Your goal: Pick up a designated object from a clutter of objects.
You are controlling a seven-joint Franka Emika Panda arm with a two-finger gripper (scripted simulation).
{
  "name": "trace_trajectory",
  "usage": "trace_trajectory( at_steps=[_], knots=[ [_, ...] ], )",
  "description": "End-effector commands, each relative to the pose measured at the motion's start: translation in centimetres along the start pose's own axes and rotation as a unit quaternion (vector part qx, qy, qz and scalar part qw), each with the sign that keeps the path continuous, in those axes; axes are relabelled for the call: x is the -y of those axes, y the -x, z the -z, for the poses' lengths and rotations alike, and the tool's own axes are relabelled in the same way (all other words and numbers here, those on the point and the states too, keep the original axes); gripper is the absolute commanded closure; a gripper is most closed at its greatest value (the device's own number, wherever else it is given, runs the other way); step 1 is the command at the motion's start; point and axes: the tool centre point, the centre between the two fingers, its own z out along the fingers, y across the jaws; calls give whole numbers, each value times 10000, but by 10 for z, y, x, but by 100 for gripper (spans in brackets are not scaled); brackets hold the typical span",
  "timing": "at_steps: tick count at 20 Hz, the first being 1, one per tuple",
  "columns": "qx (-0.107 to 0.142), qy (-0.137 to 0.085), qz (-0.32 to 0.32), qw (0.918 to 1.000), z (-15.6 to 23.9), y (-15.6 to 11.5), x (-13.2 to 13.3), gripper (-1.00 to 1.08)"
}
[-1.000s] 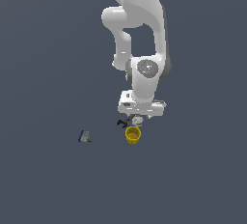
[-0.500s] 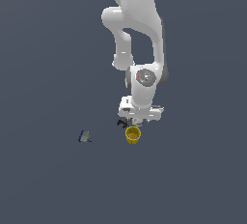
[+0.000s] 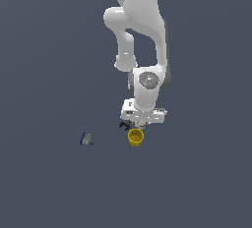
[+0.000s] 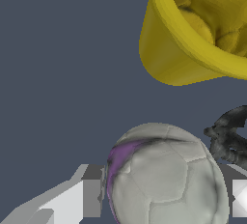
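Flat, matte, dark slate-grey ground surface (image 3: 44, 50) fills whole scene; uniform, featureless. Even, diffuse light; only faint shadows.

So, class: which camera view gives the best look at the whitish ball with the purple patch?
The wrist view. The ball fills the near part of the picture between the claw's fingers, with its stitched panels and purple patch plain. In the exterior view the claw mostly hides it, and only a small part of it shows there.
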Motion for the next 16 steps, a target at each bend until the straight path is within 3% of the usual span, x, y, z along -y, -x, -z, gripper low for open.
trace_trajectory(
  at_steps=[1,9,16],
  knots=[
    [4,2,-3,10000,-1,0,0,108],
    [-1,0,0,10000,7,-2,-4,108],
    [-1,0,0,10000,40,-14,-23,108]
  ],
)
